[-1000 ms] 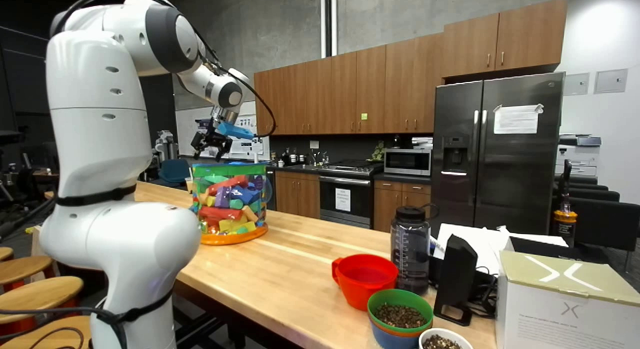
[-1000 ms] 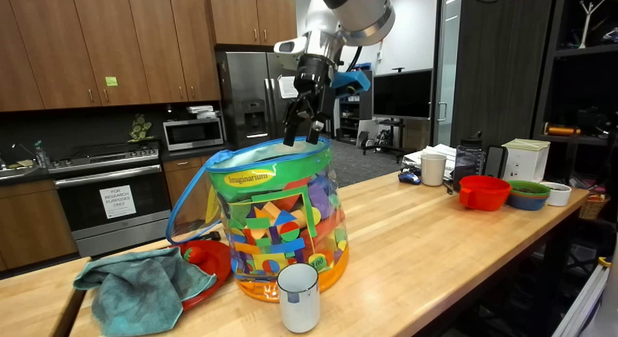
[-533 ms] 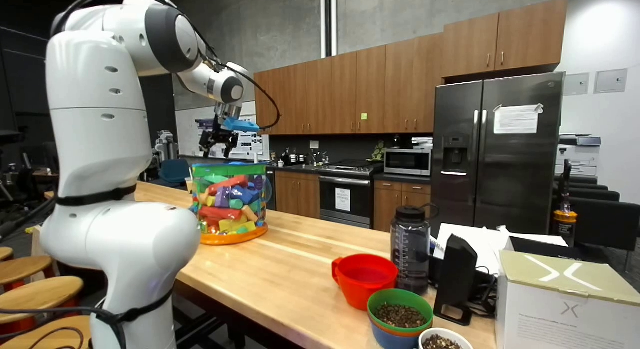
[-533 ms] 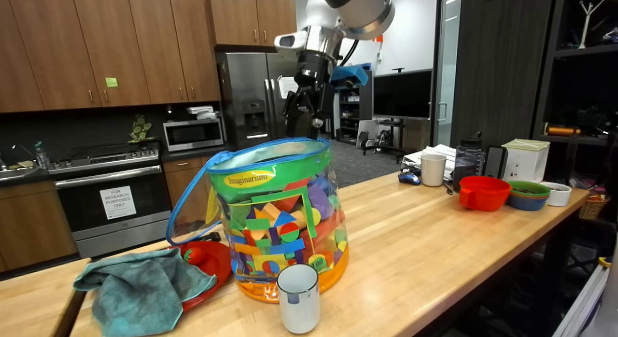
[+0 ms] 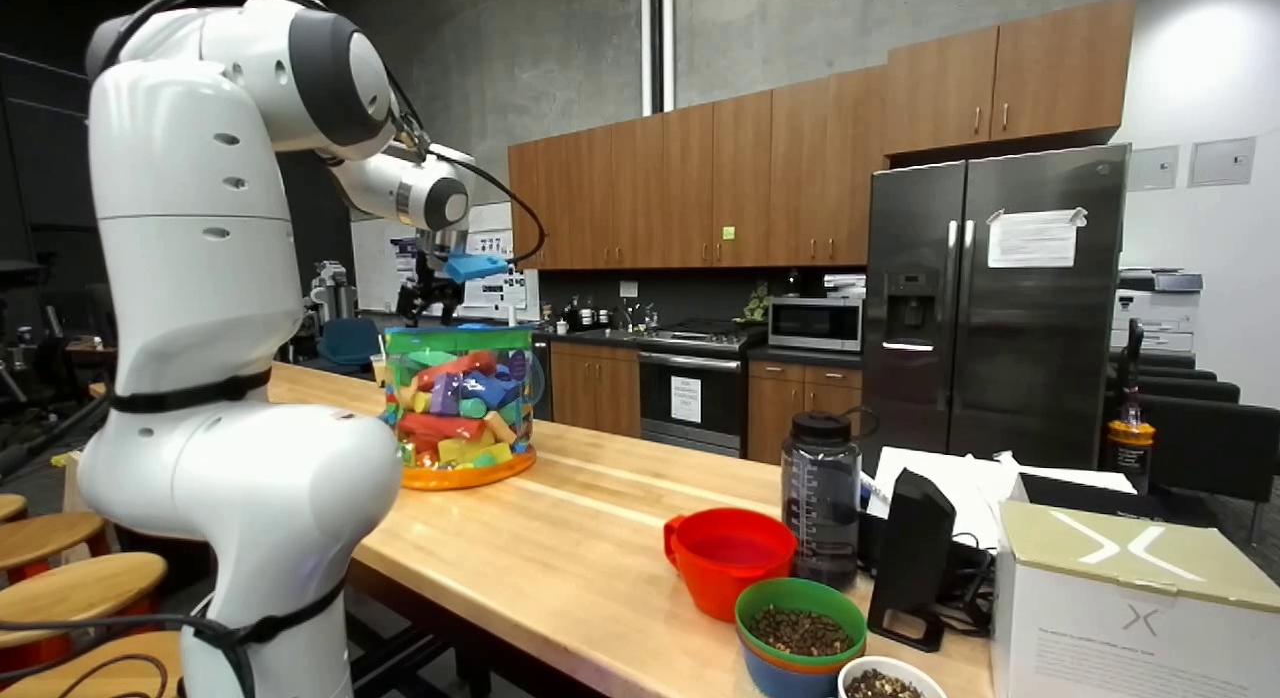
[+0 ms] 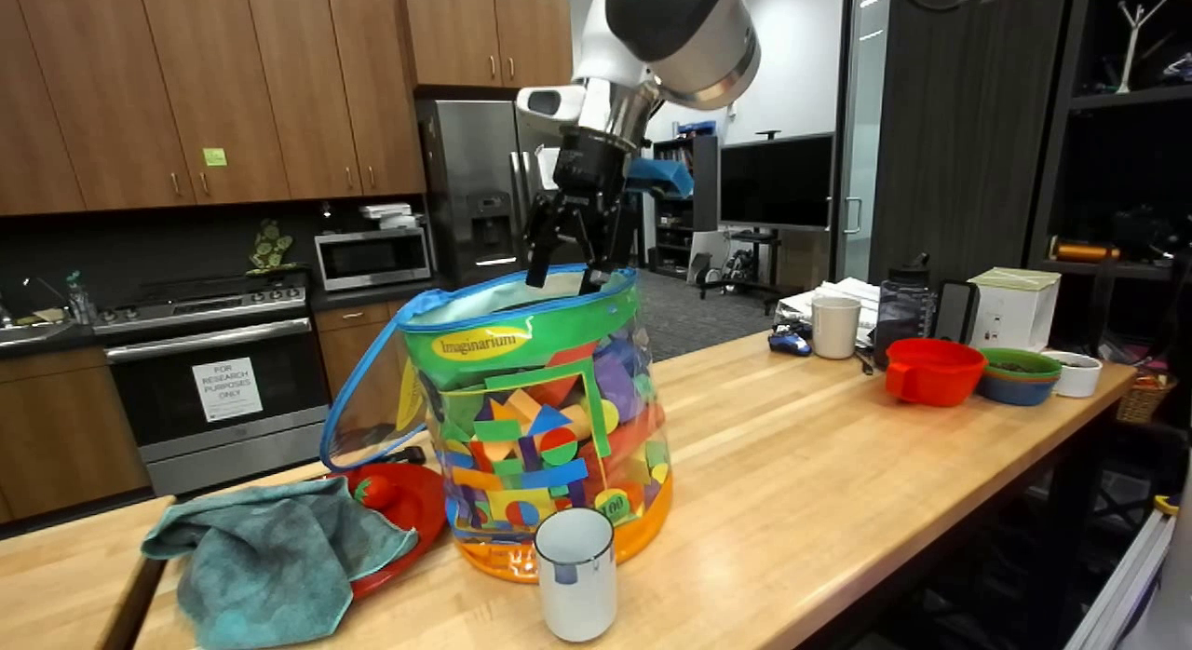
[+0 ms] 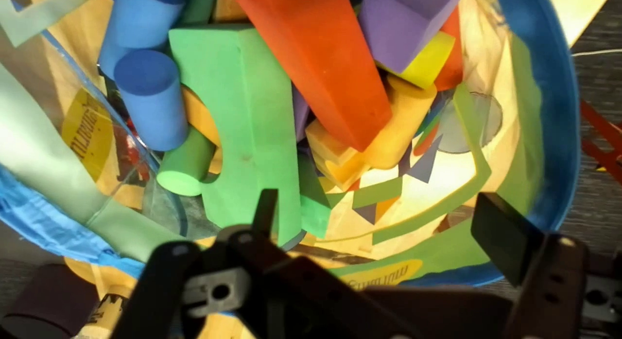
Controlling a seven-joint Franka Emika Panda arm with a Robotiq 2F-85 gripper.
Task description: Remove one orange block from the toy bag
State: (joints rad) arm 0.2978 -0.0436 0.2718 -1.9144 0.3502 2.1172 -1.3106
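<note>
Green runs in a band round the top of the toy bag (image 6: 568, 335), which stands upright on the wooden table (image 6: 792, 510), a jumble of coloured blocks (image 5: 450, 425) showing through its clear wall. Its blue-edged lid (image 6: 377, 425) hangs from one side of the rim. Right over the bag's mouth I can see the black gripper (image 6: 565, 277), angled down, its two fingers spread wide apart and gripping nothing; whether either tip is below the bag's rim, I can't tell. Inside the bag lies the orange block (image 7: 320, 67), a long orange-red one, aslant on top of the heap and in plain sight from above. With it in the bag I make out a green arched block (image 7: 257, 130), a purple block (image 7: 398, 28), a yellow cylinder (image 7: 398, 125) and a blue cylinder (image 7: 153, 108). Close by the bag's foot stands a white mug (image 6: 575, 580) with a dark rim; whether it touches the bag isn't clear from where I am. Just beside the bag, too, is a red plate (image 6: 426, 501) with a teal cloth (image 6: 279, 557) draped partly over it. Well apart from the bag, farther along the same table, are a red bowl (image 5: 712, 583), a green bowl (image 5: 805, 590) of dark bits (image 5: 798, 633) and a dark see-through water bottle (image 5: 822, 498).
</note>
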